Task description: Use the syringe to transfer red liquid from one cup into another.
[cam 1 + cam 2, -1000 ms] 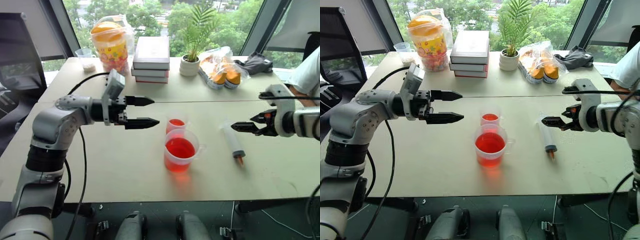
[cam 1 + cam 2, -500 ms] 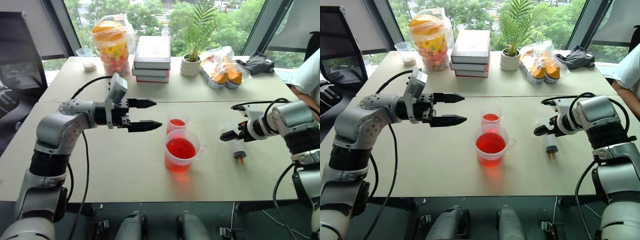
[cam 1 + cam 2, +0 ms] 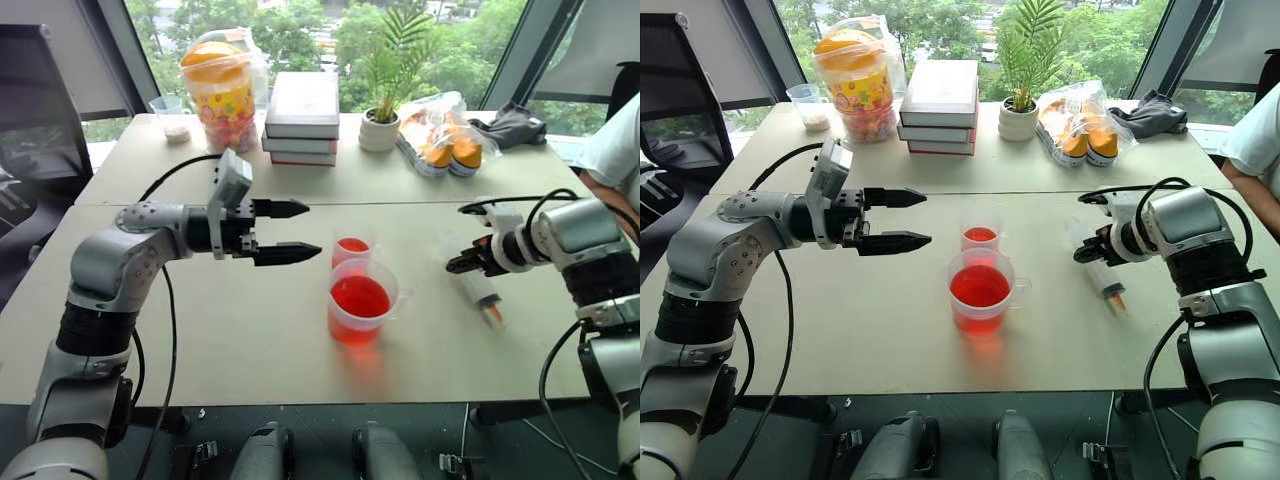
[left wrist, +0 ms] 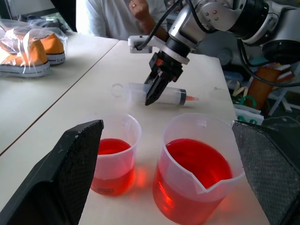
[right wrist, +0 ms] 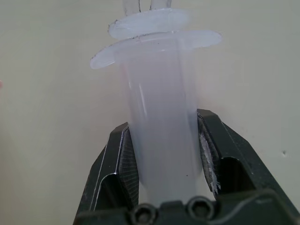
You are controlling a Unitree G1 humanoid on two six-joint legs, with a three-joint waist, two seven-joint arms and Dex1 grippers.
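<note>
Right gripper [image 3: 1090,250] is clamped on the syringe [image 3: 1102,279] lying on the table [image 3: 880,330], so picking up is underway; next it must lift it toward the handled cup [image 3: 982,291].

Right gripper [image 5: 164,145] — from open and apart to clamped on the syringe [image 3: 1102,276] barrel — syringe swung askew.

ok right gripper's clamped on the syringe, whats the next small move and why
Probably lift it straight up. The right gripper is shut on the syringe barrel, which seems to lie on the table, and its tip must reach the handled cup of red liquid.
</note>
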